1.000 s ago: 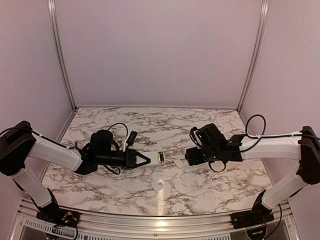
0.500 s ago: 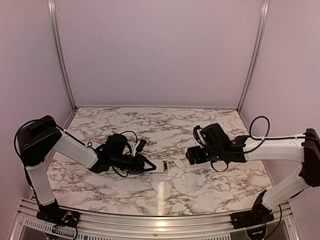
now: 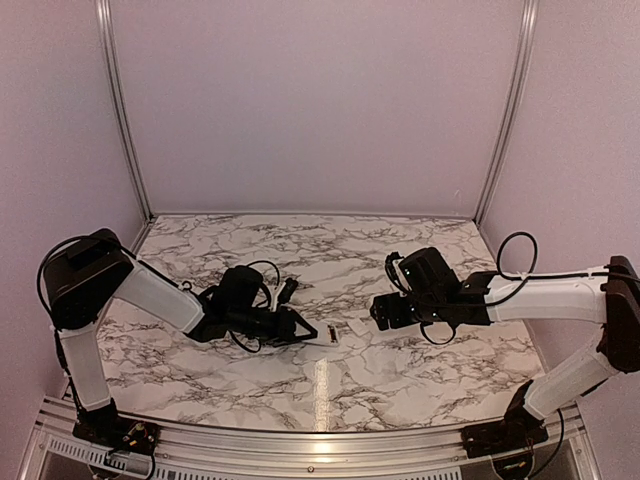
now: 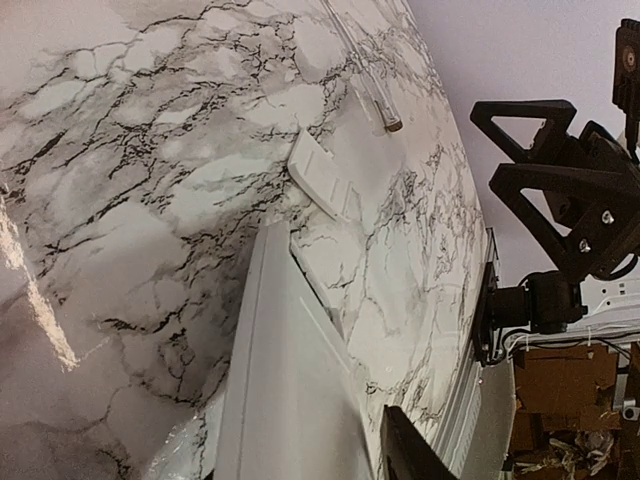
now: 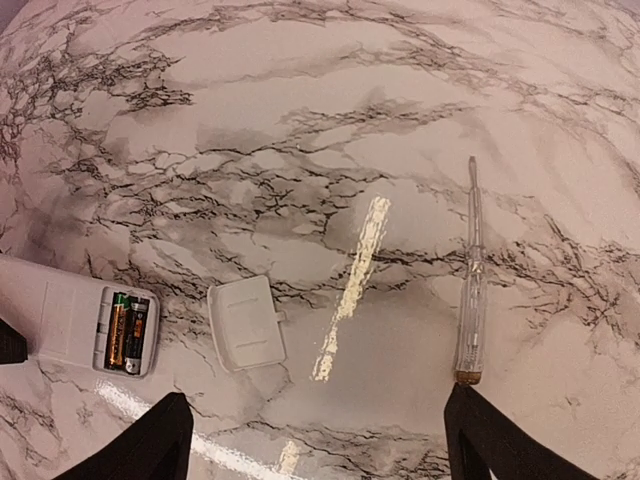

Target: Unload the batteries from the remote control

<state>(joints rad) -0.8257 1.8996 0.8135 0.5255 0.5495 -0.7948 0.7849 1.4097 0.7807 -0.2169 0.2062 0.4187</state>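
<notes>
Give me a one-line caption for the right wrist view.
Open remote control, both batteries inside, detached cover beside it, pale rod lying apart on marble table.

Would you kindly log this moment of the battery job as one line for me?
batteries in remote | cover off, on table | left hand at remote end, grip unclear | right hand open, hovering

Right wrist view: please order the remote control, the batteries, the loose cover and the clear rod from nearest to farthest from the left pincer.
1. remote control, far left, its end at the left pincer.
2. batteries, in the remote's open bay.
3. loose cover, just right of the remote.
4. clear rod, far right.
</notes>
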